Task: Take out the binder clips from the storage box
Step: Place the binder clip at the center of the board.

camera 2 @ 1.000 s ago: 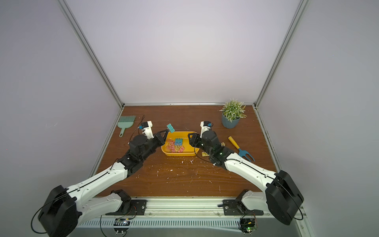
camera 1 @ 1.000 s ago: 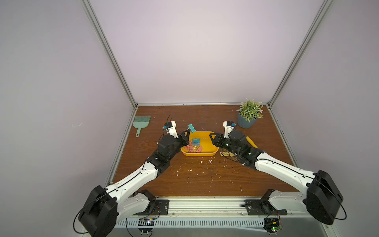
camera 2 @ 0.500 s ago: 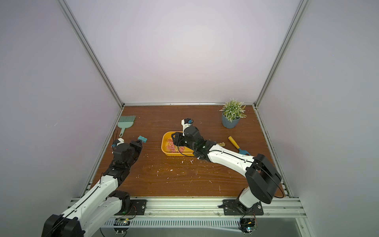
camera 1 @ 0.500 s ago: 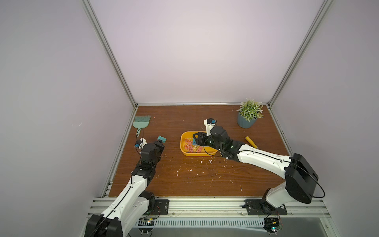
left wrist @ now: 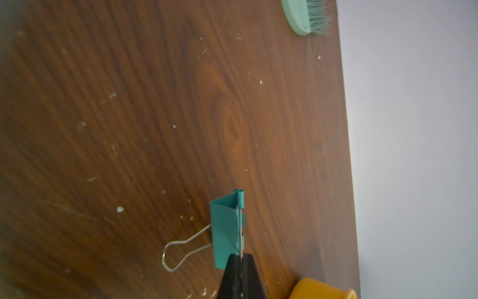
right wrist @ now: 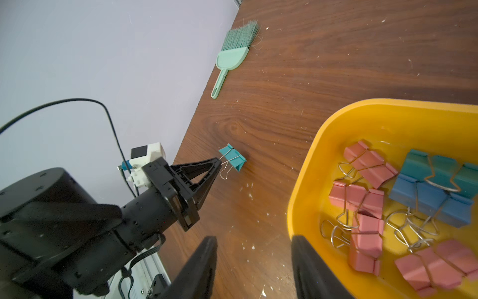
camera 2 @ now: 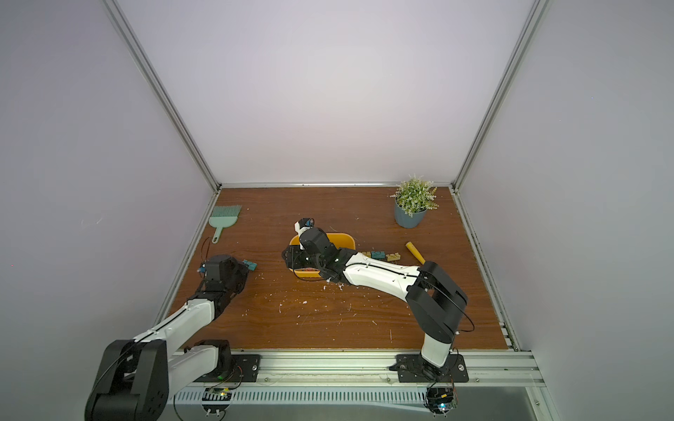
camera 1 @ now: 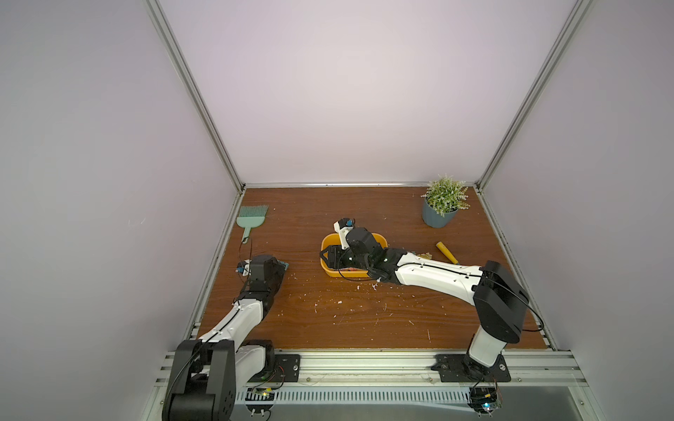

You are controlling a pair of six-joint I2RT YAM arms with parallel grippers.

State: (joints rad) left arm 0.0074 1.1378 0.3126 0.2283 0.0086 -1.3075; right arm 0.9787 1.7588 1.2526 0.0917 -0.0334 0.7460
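Note:
My left gripper (left wrist: 240, 259) is shut on one wire handle of a teal binder clip (left wrist: 225, 230). It holds the clip low over the wood near the table's left edge (right wrist: 232, 160). The yellow storage box (right wrist: 307, 170) stands mid-table and holds several pink (right wrist: 368, 165), blue (right wrist: 426, 199) and teal binder clips. My right gripper (right wrist: 254, 248) is open at the box's left end. One finger is outside the wall and the other is over the rim, with nothing between them. In a top view, more clips (camera 2: 377, 255) lie on the table right of the box.
A mint hand brush (camera 1: 251, 218) lies at the back left by the wall. A potted plant (camera 1: 439, 215) stands at the back right, and a yellow-handled tool (camera 1: 446, 252) lies right of the box. White specks (camera 1: 339, 301) litter the wood in front.
My left arm has carried the teal clip from above the box out to the left side and down toward the table. My right arm has swung left across the box to its left end.

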